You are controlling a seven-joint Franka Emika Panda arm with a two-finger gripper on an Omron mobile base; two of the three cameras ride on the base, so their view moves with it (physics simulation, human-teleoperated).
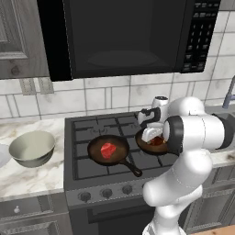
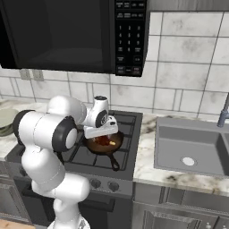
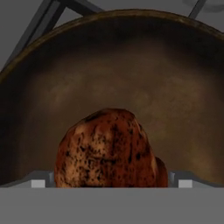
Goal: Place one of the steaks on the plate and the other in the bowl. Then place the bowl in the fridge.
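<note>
The darker brown-red steak (image 3: 107, 148) lies in the right black pan (image 2: 117, 147) on the stove. My gripper (image 3: 111, 181) reaches down into that pan, open, one fingertip on each side of the steak and close to it. In the left base view the hand (image 1: 153, 134) hides most of this pan (image 1: 143, 147). The bright red steak (image 1: 109, 150) sits in the left pan (image 1: 94, 153). The beige-grey bowl (image 1: 32, 148) stands empty on the counter left of the stove. A sliver of the pale plate (image 1: 2, 155) shows at the left edge. The fridge is out of view.
A black microwave (image 1: 124, 36) hangs low over the stove (image 1: 82, 172). Both pan handles (image 1: 133, 169) point toward the front. A grey sink (image 2: 192, 143) with a faucet (image 2: 223, 112) lies to the right of the stove. The marble counter (image 1: 27, 176) runs on both sides.
</note>
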